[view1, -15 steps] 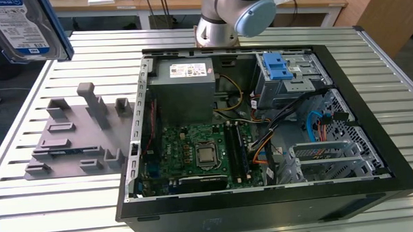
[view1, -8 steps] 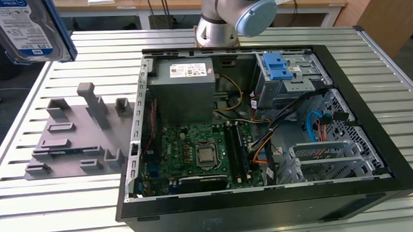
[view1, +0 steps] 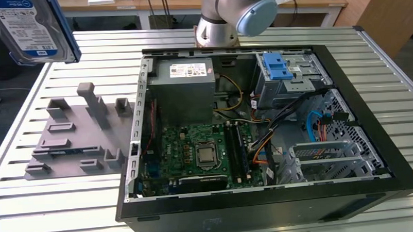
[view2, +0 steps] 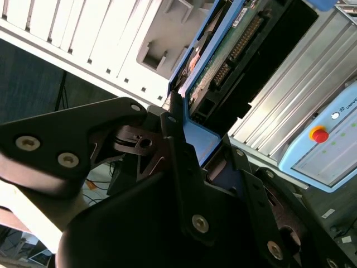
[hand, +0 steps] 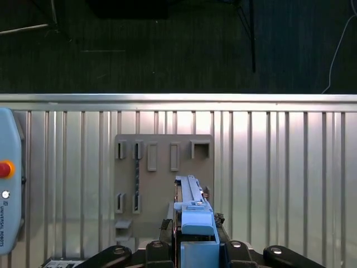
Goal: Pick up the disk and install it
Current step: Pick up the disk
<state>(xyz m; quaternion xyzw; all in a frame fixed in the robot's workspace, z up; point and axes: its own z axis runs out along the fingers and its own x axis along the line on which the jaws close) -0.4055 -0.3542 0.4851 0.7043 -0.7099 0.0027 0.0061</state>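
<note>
Pincer point(hand: 196, 226) squeezes the disk point(view1: 26, 28) by its blue sides, holding it up in the air over the grey holder point(view1: 77, 136) on the tabletop point(view1: 58, 203), beside the open computer case point(view1: 265, 217).

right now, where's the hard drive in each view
Exterior view: hard drive in its upper left corner, label showing.
Second wrist view: hard drive clamped in the gripper, circuit board side showing.
First wrist view: hard drive edge-on, blue rail toward the camera.
Shared landmark: the grey slotted holder.
</note>
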